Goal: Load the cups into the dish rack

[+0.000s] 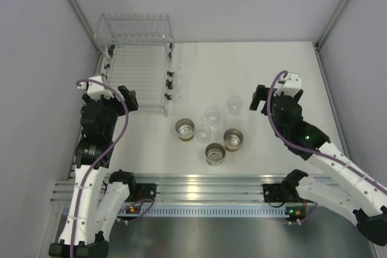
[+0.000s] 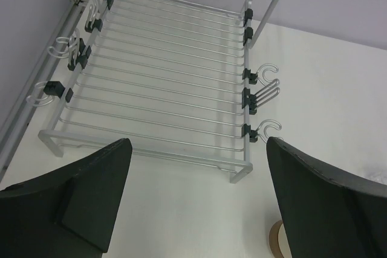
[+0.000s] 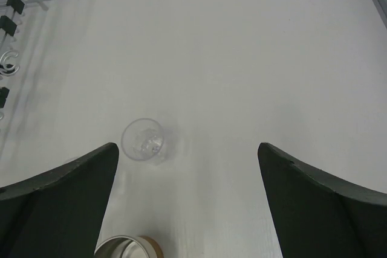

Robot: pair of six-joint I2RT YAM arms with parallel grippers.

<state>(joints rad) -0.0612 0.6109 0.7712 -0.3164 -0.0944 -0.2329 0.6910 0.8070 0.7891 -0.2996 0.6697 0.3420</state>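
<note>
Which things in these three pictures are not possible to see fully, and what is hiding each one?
- Left wrist: cream cup shows only a sliver, behind the left gripper's finger and cut by the bottom edge.
- Right wrist: a silver metal cup is cut by the bottom edge.
- Top: clear cups are faint; their contents cannot be told. Dish rack tines are too thin to count.
</note>
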